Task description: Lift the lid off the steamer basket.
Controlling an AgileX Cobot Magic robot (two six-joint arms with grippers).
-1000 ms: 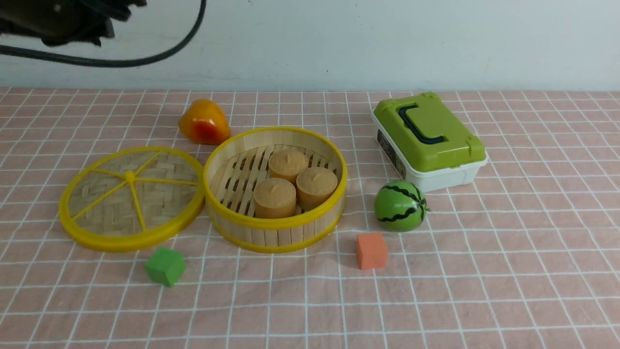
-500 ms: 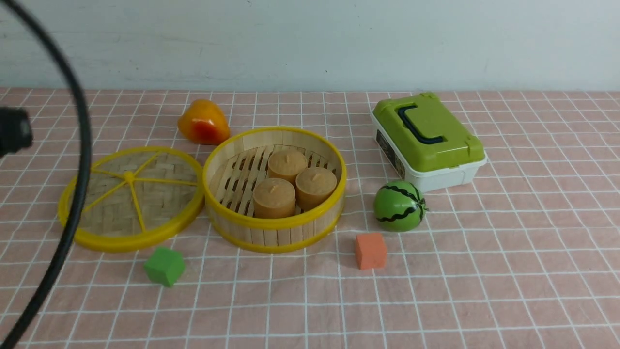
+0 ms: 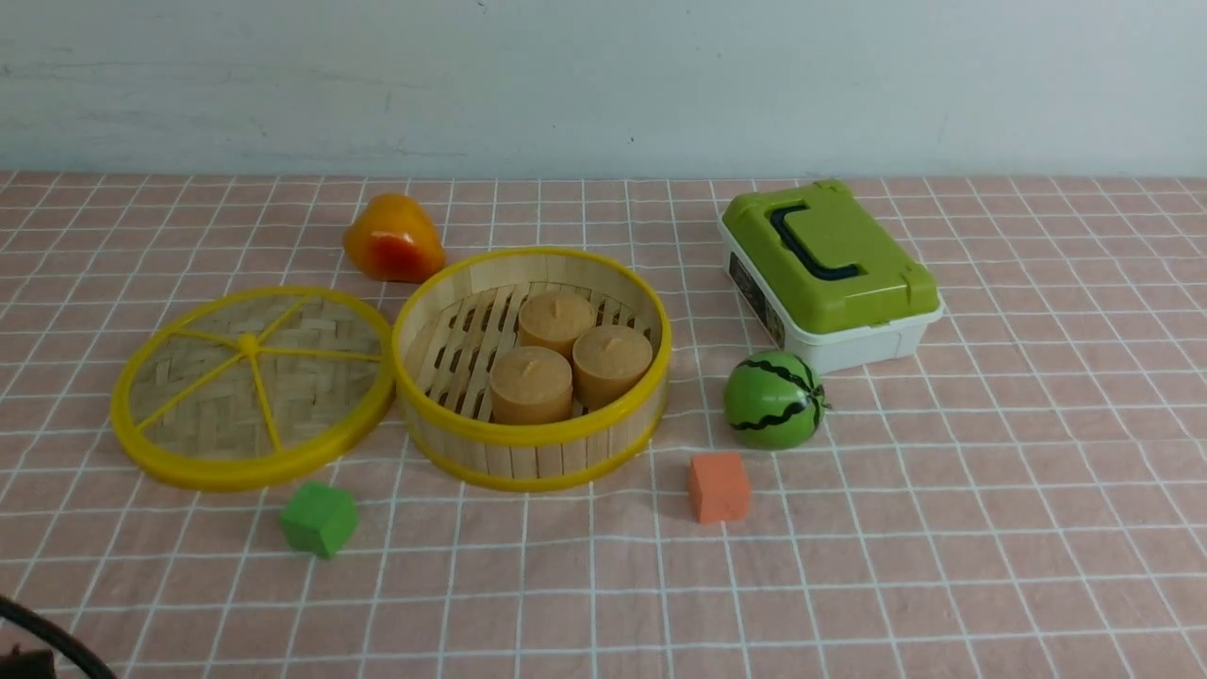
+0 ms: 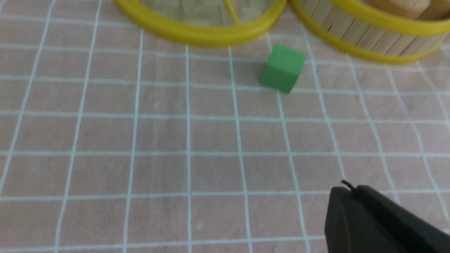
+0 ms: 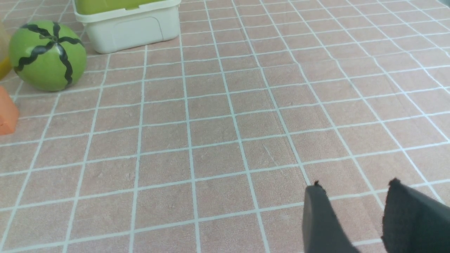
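Left pincer [image 4: 346,191] clenched, empty — right pincer [image 5: 355,184] parted, empty. Lid [image 3: 253,387] flat on cloth [image 3: 849,566] beside steamer basket [image 3: 533,457].

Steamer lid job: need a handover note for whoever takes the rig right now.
Left gripper: shut, holding nothing, above the checked cloth near the green cube.
Right gripper: open, empty, over bare cloth.
Lid: flat on the cloth, on the robot's left of the steamer basket. Their rims are close; I cannot tell if they touch.
Basket: uncovered, with three tan cakes inside.
Done: the lid is off and released.
Left: nothing for this task, as far as the views show.
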